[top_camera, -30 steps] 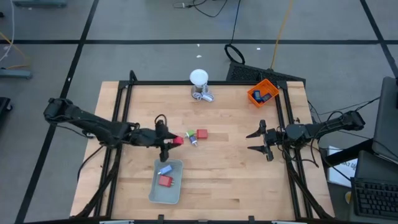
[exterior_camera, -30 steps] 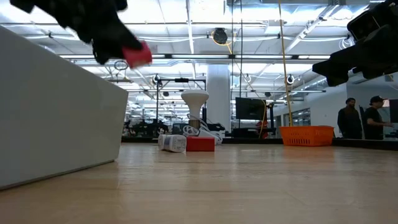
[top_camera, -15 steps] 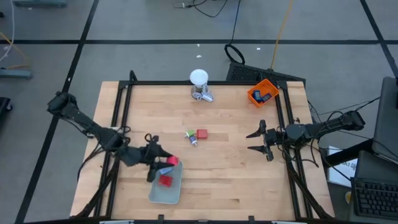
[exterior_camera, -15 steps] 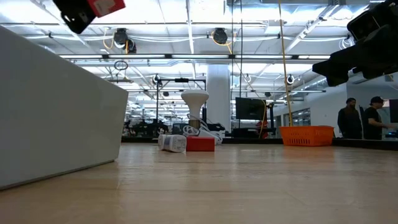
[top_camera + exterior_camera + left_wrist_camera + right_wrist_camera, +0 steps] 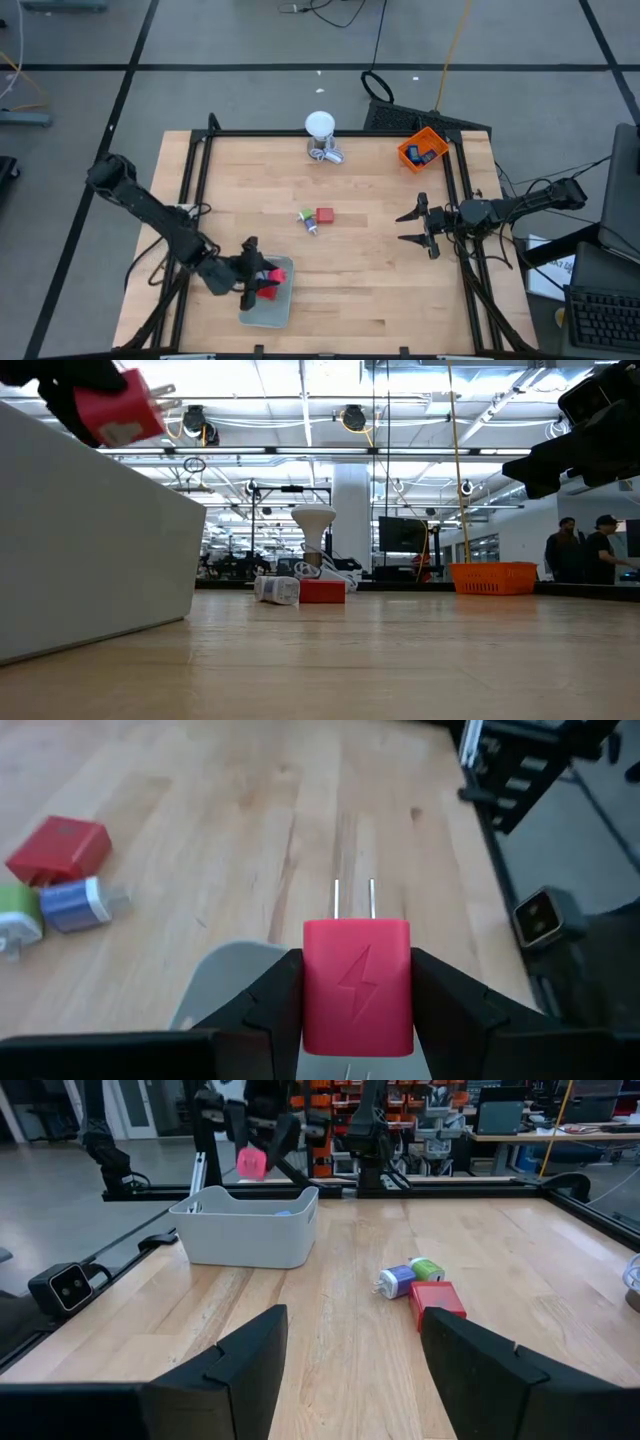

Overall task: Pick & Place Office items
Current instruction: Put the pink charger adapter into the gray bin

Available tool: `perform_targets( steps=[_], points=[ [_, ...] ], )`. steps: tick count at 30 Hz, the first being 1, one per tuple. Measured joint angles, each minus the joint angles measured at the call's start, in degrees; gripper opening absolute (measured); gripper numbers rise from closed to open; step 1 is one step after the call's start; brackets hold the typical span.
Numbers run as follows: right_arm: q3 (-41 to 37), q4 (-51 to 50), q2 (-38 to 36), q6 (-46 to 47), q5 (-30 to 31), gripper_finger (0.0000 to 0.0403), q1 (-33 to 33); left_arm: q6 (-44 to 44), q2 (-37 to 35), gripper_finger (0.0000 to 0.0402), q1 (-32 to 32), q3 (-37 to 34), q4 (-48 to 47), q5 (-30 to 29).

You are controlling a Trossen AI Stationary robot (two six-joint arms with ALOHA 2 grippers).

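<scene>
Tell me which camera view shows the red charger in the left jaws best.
The left wrist view: the red charger fills the centre, prongs and lightning mark clear. The high view shows only a red speck over the grey tray; the low view shows it fairly large, from the side, the right wrist view small.

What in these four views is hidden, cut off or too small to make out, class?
- Grey tray contents: low view, its near wall hides them.
- Orange bin contents: high view, too small to count.
- Left gripper: low view, cut off by the top edge.
- Red charger: left wrist view, fingers cover its sides.
</scene>
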Motion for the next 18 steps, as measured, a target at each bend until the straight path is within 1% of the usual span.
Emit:
perform_targets(
  steps=[3, 7, 14, 18],
  points=[
    [0.0, 0.0, 0.0, 0.0, 0.0, 0.022, 0.0, -0.1, 2.2, 0.0152, 0.0, 0.0, 0.1, 0.3],
    [0.0, 0.0, 0.0, 0.0, 0.0, 0.022, 0.0, 0.2, 4.4, 0.0153, 0.0, 0.0, 0.0, 2.0],
    [0.0, 0.0, 0.0, 0.0, 0.0, 0.022, 0.0, 0.2, 6.2, 0.0153, -0.5, 0.0, -0.3, 3.0],
    [0.0, 0.0, 0.0, 0.0, 0.0, 0.022, 0.0, -1.3, 7.2, 0.0154, -0.5, 0.0, -2.8, 3.0]
  ],
)
